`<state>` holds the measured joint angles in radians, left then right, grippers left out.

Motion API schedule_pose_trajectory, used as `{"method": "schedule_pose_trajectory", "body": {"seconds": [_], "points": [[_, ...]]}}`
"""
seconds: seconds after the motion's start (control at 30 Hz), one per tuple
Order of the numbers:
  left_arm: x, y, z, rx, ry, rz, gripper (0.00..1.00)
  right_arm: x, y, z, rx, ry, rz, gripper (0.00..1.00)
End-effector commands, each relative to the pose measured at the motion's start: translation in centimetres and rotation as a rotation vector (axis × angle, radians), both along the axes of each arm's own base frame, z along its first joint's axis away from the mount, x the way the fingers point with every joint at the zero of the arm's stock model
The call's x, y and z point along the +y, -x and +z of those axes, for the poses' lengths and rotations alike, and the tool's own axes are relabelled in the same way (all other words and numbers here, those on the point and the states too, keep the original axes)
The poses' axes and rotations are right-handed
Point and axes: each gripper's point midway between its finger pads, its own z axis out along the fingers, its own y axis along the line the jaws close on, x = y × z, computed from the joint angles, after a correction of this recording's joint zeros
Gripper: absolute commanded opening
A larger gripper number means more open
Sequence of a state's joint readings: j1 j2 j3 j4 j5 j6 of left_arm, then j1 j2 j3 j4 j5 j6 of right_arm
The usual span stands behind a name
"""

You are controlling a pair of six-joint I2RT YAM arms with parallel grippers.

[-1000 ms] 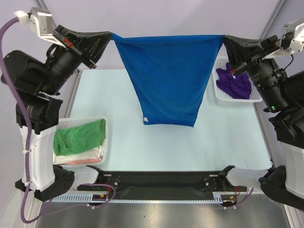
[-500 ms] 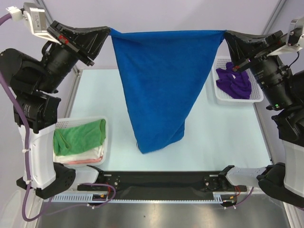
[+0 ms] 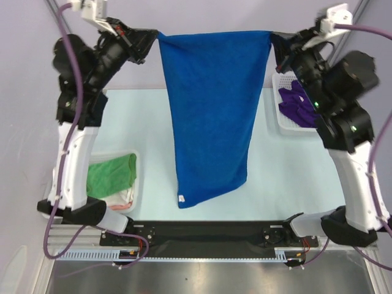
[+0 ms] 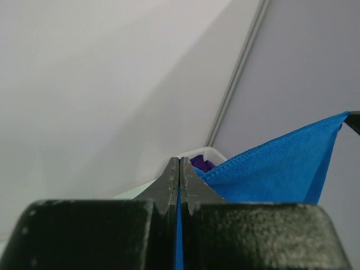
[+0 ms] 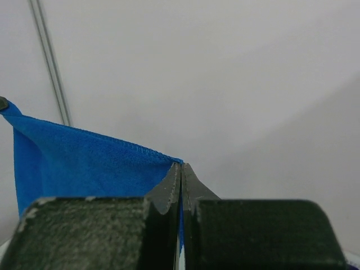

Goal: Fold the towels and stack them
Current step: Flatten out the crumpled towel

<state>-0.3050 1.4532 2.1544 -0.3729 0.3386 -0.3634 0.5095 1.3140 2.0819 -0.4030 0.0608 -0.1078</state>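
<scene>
While each claw pinches a top corner, left claw and right claw, the blue towel hangs long-axis down toward the surface (equidistant).

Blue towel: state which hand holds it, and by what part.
Both. The left hand is shut on one top corner of the blue towel, the right hand on the other; it hangs between them.

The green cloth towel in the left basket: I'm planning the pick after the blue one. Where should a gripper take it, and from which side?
Take the green cloth towel at its bunched upper fold, coming straight down from above. It lies crumpled on top of paler towels inside the white plastic mesh basket, whose walls probably block any sideways approach.
</scene>
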Motion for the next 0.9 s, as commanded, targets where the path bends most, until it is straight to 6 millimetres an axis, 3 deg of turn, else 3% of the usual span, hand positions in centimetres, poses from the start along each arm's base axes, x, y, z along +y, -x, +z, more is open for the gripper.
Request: {"method": "schedule_pose_trajectory", "body": {"seconds": [0.0,0.27,0.3,0.37,0.4,0.47,0.6,0.63,0.73,0.77,0.87], "points": [[0.5,-4.7,-2.7,0.055,0.008,0.053,0.00,0.6,-4.4,-1.4,0.024,-0.027,0.024,0.00],[0.9,-13.8,-8.8,0.167,-0.004,0.132,0.00,0.7,-14.2,-6.1,0.091,-0.045,0.030,0.00],[0.9,-14.7,-9.4,0.177,-0.006,0.135,0.00,0.5,-14.2,-5.7,0.077,-0.051,0.026,0.00],[1.1,-15.8,-9.5,0.170,-0.005,0.144,0.00,0.6,-16.3,-6.7,0.087,-0.056,0.016,0.00],[1.0,-17.4,-10.9,0.193,-0.011,0.156,0.01,0.3,-17.0,-7.0,0.089,-0.062,0.009,0.00],[1.3,-18.6,-11.2,0.190,-0.008,0.169,0.00,0.5,-18.8,-8.2,0.102,-0.068,0.007,0.00],[1.9,-22.2,-14.3,0.224,-0.020,0.213,0.00,0.9,-21.5,-10.3,0.121,-0.062,-0.005,0.00],[2.1,-22.6,-14.4,0.221,-0.018,0.220,0.00,1.0,-22.5,-11.4,0.143,-0.059,-0.009,0.00],[2.2,-23.8,-16.1,0.236,-0.028,0.227,0.00,1.3,-24.0,-11.9,0.129,-0.061,-0.008,0.00],[2.3,-24.1,-16.6,0.240,-0.031,0.233,0.00,1.5,-25.0,-13.2,0.147,-0.057,-0.012,0.00],[2.4,-24.7,-17.9,0.249,-0.035,0.243,0.00,1.7,-26.3,-14.3,0.167,-0.048,-0.016,0.00]]}}
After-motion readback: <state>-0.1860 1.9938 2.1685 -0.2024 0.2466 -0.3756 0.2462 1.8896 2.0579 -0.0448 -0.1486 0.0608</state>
